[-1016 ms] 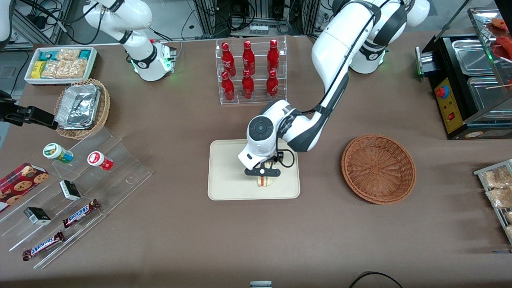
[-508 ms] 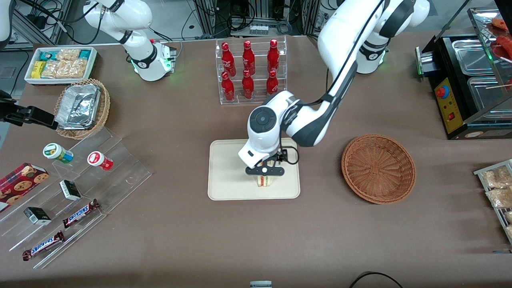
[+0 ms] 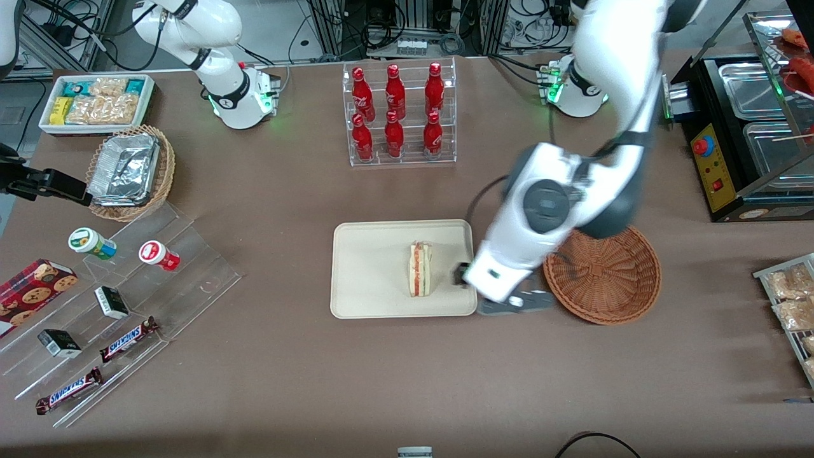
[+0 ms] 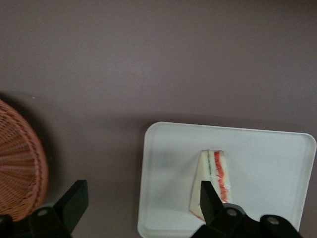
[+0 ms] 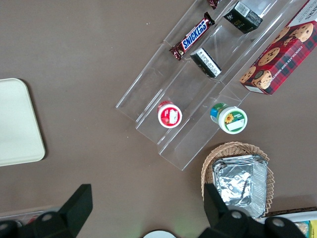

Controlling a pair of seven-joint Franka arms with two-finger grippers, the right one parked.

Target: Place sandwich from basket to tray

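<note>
From the front, the sandwich (image 3: 420, 269) stands on the tray (image 3: 369, 280), apart from the gripper (image 3: 509, 304), which hangs above the table between tray and basket (image 3: 604, 270); its fingers are partly hidden under the wrist here. The left wrist view shows them spread wide, empty, with the sandwich (image 4: 213, 181) alone on the tray (image 4: 168, 188), the basket (image 4: 22, 173) nearby.

Robot lab mocked up as a snack shop: cola bottle rack (image 3: 399, 114), cabling.
</note>
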